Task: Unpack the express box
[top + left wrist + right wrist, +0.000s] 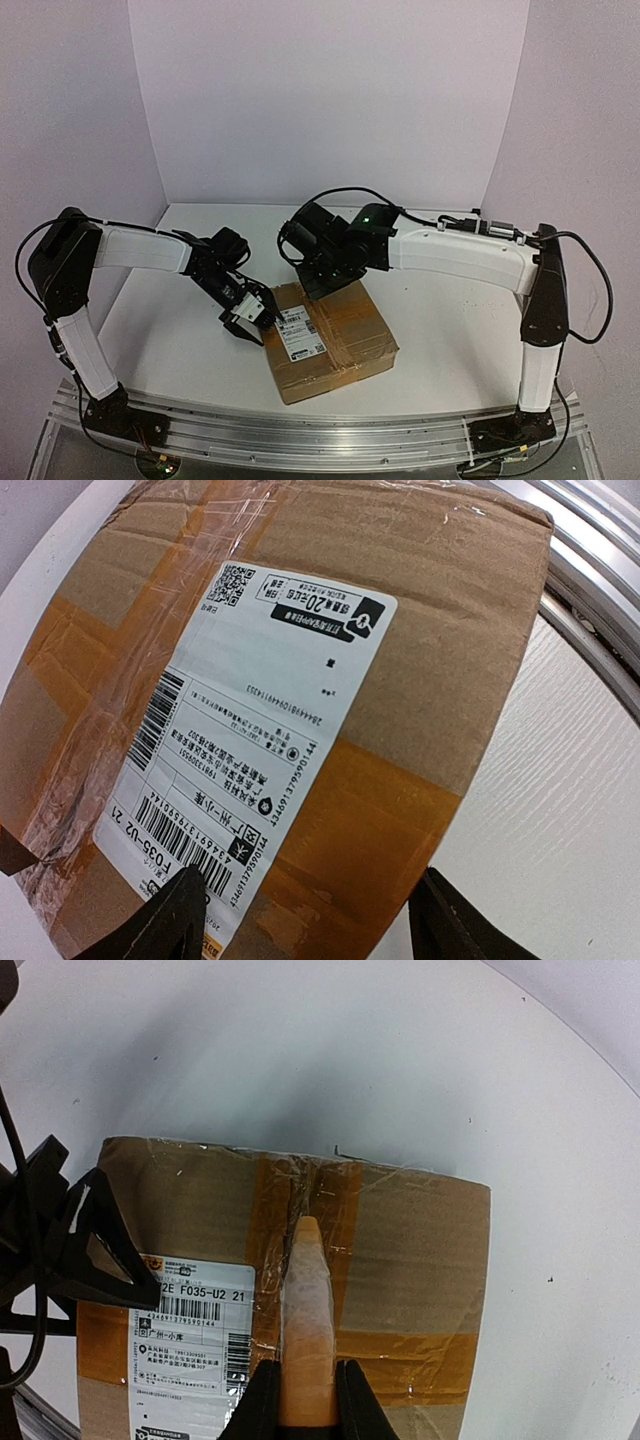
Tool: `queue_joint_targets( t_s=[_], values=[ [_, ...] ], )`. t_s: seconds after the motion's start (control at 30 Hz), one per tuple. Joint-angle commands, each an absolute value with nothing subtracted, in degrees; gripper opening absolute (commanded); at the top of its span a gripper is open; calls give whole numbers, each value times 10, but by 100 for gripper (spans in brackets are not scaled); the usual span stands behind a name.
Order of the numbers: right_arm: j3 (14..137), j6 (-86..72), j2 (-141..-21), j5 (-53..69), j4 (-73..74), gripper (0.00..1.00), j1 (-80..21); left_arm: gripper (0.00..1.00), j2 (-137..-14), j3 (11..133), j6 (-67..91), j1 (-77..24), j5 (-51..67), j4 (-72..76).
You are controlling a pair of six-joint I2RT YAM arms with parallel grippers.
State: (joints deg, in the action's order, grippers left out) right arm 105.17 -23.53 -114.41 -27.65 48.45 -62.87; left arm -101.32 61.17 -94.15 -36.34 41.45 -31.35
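The express box (325, 340), brown cardboard with tan tape and a white barcode label (298, 335), lies on the table in front of the arms. My left gripper (250, 315) is open at the box's left edge. In the left wrist view its fingers (175, 920) stand on either side of a taped edge of the box (450, 630), with the gripper (310, 905) holding nothing. My right gripper (305, 1385) is shut on an orange pointed tool (305, 1290) wrapped in clear film. The tool's tip rests on the taped middle seam of the box (420, 1240) near its far edge.
The white table (450, 320) has white walls behind and at both sides. A metal rail (300, 435) runs along the near edge, close to the box's front corner. The left gripper (80, 1250) shows at the left of the right wrist view.
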Motion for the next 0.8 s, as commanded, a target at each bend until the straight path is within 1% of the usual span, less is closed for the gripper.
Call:
queue_joint_targets(
  t_s=[0.0, 0.23, 0.4, 0.53, 0.77],
  values=[
    [1067, -244, -1147, -259, 502, 0, -618, 68, -1041, 608, -908, -361, 348, -355],
    [1088, -224, -1141, -260, 463, 0, -615, 69, -1042, 607, -909, -361, 347, -356],
    [1077, -227, -1140, -252, 433, 0, -609, 69, -1041, 607, -909, -361, 346, -360],
    [1083, -215, -1138, -265, 429, 0, -606, 69, -1041, 607, -909, -361, 346, -362],
    [1067, -220, -1153, -246, 423, 0, -603, 68, -1043, 609, -910, -361, 346, -362]
  ],
)
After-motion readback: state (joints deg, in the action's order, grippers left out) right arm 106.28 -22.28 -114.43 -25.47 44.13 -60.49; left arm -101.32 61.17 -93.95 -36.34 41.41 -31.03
